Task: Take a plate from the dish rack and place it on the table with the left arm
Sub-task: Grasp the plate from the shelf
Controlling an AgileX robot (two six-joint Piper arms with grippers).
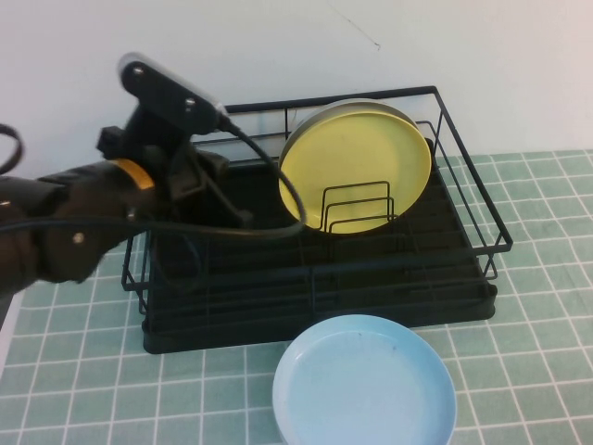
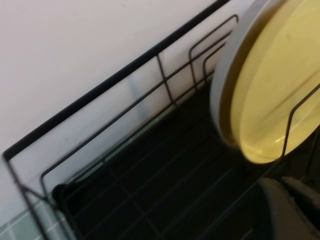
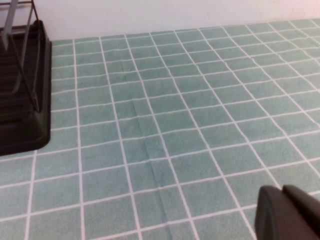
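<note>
the left pincer (image 1: 218, 171), closed and empty, hovers over the dish rack (image 1: 463, 236) just left of the upright yellow plate (image 1: 357, 167), so approach is underway; next it must open around the rim, while the right pincer (image 3: 287, 212), fingers unreadable, sits parked over the worktop (image 3: 175, 125).

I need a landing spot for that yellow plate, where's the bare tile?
Bare table lies right of the dish rack, and front-left of the rack beside the light blue plate. Straight in front, the blue plate crowds it. The yellow plate stands in the rack; the left pincer, shut, hovers over the rack's left half.
</note>
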